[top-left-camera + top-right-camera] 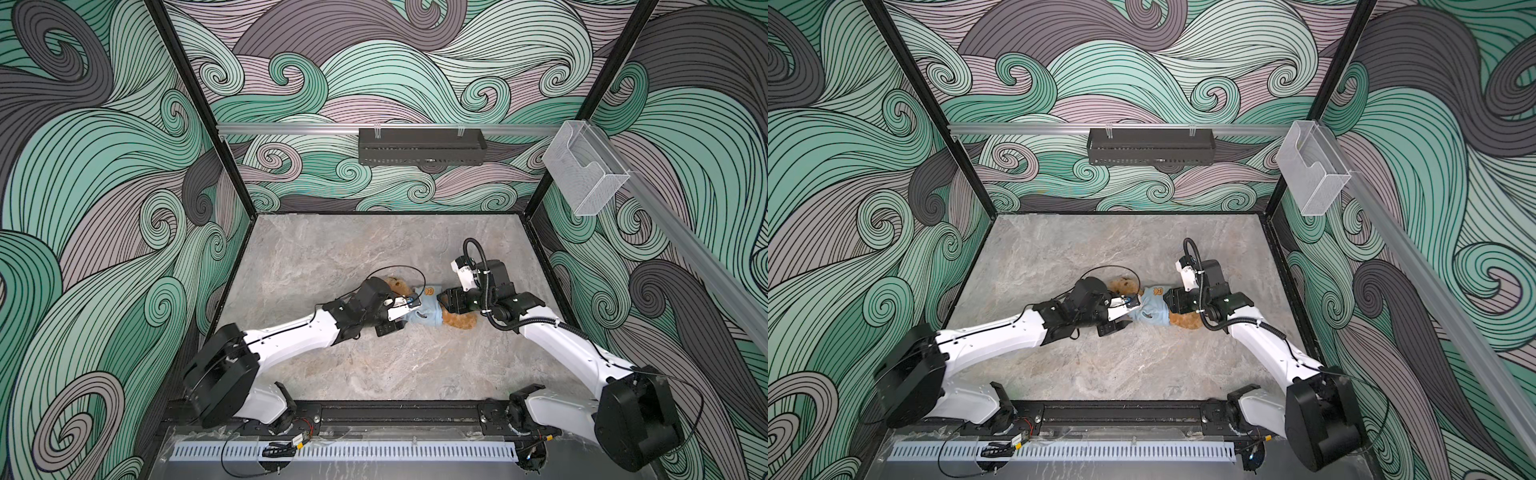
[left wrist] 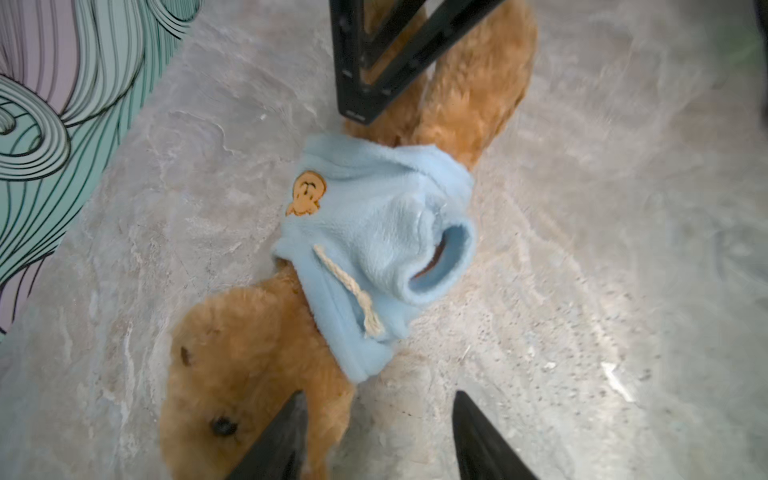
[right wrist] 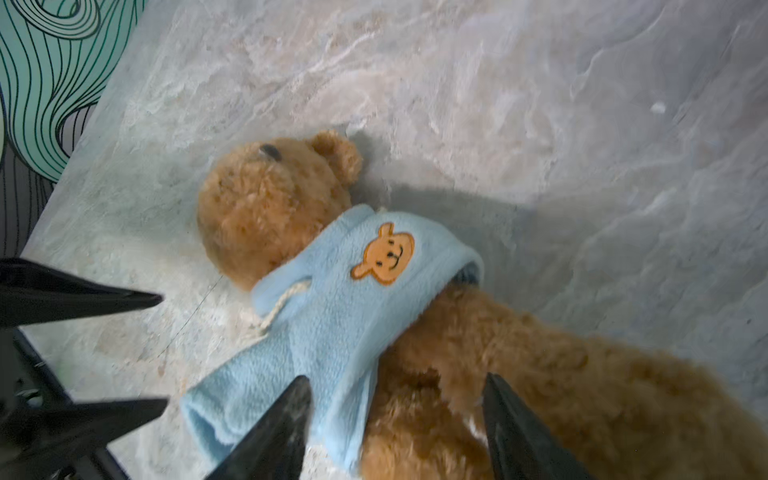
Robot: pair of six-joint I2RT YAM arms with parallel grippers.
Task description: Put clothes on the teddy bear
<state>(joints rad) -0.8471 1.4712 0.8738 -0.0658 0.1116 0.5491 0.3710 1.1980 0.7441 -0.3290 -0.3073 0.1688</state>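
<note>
Golden-brown plush, soft and likely light, the teddy bear lay on the table between the left gripper and right gripper, both with fingers spread and empty, its blue hoodie bunched at the chest, the hem seeming the surest place to pinch.

Golden-brown teddy bear lies flat (torso in blue hoodie).

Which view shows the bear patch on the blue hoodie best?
Right wrist: the bear patch faces the camera, large, its face readable. The left wrist view shows it smaller and turned sideways. In both top views it is only a tiny orange spot.
</note>
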